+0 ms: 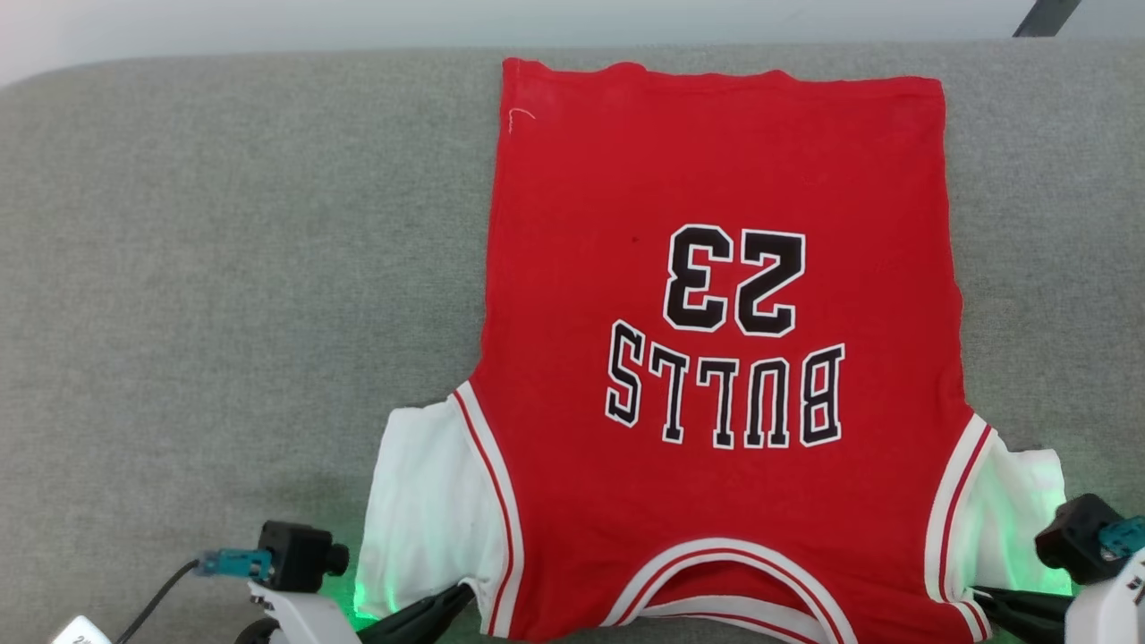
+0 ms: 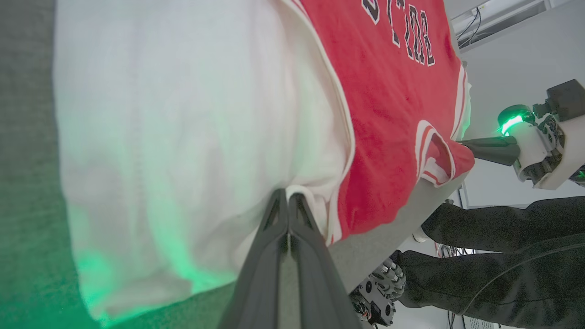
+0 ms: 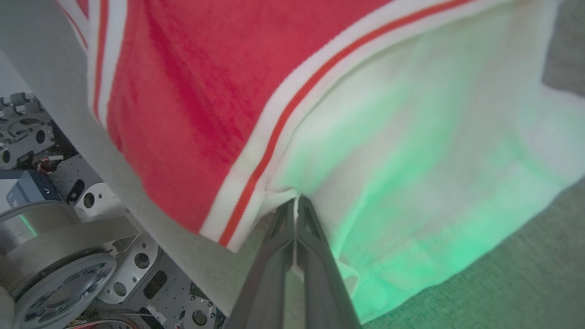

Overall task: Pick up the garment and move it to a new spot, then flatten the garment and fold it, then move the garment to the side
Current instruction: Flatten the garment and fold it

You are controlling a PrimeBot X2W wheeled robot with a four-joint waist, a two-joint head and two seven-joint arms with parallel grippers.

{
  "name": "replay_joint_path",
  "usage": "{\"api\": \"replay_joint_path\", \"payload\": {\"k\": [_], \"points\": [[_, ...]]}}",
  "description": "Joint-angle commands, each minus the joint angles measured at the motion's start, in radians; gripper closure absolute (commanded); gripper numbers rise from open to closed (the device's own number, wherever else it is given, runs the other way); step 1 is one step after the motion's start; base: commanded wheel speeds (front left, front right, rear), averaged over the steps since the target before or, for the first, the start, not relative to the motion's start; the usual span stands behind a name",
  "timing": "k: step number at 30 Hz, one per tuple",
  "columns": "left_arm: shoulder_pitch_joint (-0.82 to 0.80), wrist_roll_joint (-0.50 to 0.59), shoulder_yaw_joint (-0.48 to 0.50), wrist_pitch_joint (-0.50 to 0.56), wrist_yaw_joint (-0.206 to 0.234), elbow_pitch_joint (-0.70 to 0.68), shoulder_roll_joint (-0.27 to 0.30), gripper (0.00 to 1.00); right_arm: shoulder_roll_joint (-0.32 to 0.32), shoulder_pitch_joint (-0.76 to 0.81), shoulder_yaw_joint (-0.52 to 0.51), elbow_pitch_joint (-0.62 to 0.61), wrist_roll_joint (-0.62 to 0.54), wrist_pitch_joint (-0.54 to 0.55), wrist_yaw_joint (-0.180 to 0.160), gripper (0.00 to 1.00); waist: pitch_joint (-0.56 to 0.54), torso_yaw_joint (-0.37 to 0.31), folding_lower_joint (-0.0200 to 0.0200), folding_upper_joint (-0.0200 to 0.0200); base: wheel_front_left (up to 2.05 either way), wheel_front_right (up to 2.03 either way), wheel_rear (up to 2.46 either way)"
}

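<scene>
left gripper [image 2: 288, 197]: fingers pressed together, pinching the garment [image 1: 716, 358] at the near edge of its left sleeve [image 1: 429, 510], just beside the striped trim. right gripper [image 3: 297, 201]: same, pinching the near edge of the right sleeve [image 3: 434, 137]. Green glow on both sleeves. Garment lies flat, print up, collar near, hem far, right of centre on the grey fabric surface [image 1: 224, 268], collar at its near edge. Pale wall [image 1: 447, 22] beyond the far edge.
</scene>
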Motion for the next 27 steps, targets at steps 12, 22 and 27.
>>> {"api": "replay_joint_path", "payload": {"k": [12, 22, 27], "points": [[-0.011, 0.042, 0.001, -0.018, -0.012, 0.162, -0.073, 1.0, 0.056, -0.005, -0.052, 0.051, -0.071, -0.108, -0.004, 0.0, 0.031, -0.019, 0.0, 0.0, 0.0, 0.0, 0.0], [-0.042, 0.109, 0.007, -0.024, 0.017, 0.112, -0.079, 1.0, -0.209, -0.155, -0.287, -0.164, 0.083, -0.029, -0.002, 0.0, 0.076, 0.008, 0.0, 0.0, 0.0, 0.0, 0.0], [-0.098, 0.146, 0.008, -0.006, 0.022, 0.088, -0.11, 1.0, -0.123, -0.332, -0.374, 0.002, 0.09, 0.09, -0.002, 0.0, 0.134, 0.062, 0.0, 0.0, 0.0, 0.0, 0.0]]}}
